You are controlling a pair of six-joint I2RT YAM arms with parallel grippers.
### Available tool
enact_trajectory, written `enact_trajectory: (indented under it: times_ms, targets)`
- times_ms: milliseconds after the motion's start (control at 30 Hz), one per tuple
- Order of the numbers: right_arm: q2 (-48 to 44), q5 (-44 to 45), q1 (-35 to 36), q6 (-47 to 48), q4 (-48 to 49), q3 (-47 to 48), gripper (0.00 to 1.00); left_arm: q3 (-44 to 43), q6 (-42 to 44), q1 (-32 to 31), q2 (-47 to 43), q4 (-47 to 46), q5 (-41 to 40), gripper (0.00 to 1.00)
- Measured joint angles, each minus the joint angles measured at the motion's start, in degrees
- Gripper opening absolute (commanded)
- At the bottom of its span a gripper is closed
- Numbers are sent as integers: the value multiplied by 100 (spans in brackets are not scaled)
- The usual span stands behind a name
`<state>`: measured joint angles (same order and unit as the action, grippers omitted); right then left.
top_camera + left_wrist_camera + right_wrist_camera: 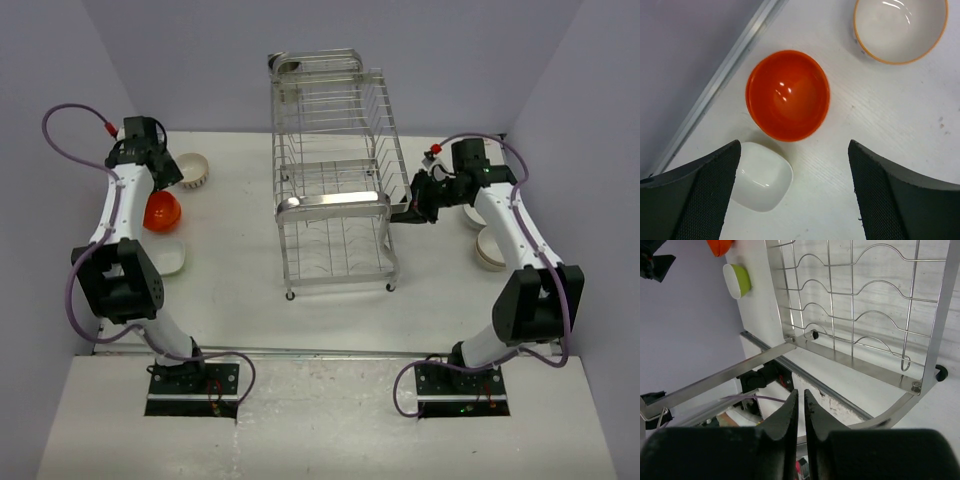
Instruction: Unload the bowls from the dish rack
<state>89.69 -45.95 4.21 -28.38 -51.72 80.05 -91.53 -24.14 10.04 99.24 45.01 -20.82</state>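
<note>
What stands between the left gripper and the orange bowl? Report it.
Nothing visible. The orange bowl sits uncovered on the table, straight ahead of the left gripper, whose fingers are open. A small white bowl lies beside it, partly behind one finger, not across the path.

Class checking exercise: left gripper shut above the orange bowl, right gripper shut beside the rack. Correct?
No. The left gripper is open, as the left wrist view shows, above the orange bowl; the right gripper is shut beside the rack.
</note>
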Motion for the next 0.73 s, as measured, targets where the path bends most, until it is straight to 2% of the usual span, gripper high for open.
enact_trajectory:
  times_ms: [100, 133, 200, 267, 300, 367, 500, 733]
  targets:
    - [-138, 127, 0, 61, -20, -4, 35, 282, -76, -216, -291, 39, 166, 88]
    - [-219, 175, 0, 87, -9, -22, 49, 417, -83, -374, -428, 42, 267, 88]
    - [-452, 278, 0, 136, 22, -125, 55, 732, -96, -835, -767, 13, 448, 89]
    - [-704, 337, 0, 177, 48, -238, 71, 1104, -94, -1384, -1150, -114, 841, 91]
    - [-844, 361, 0, 190, 55, -295, 75, 1257, -92, -1622, -1333, -136, 1067, 96]
    - [-1073, 424, 0, 234, 79, -365, 78, 1543, -90, -1945, -1692, -243, 1606, 100]
    - [-1370, 448, 2, 256, 151, -431, 82, 1926, -101, -2011, -2234, -503, 2522, 100]
    - [-1871, 673, 24, 297, 232, -802, 85, 2256, -125, -2015, -2747, -673, 3174, 100]
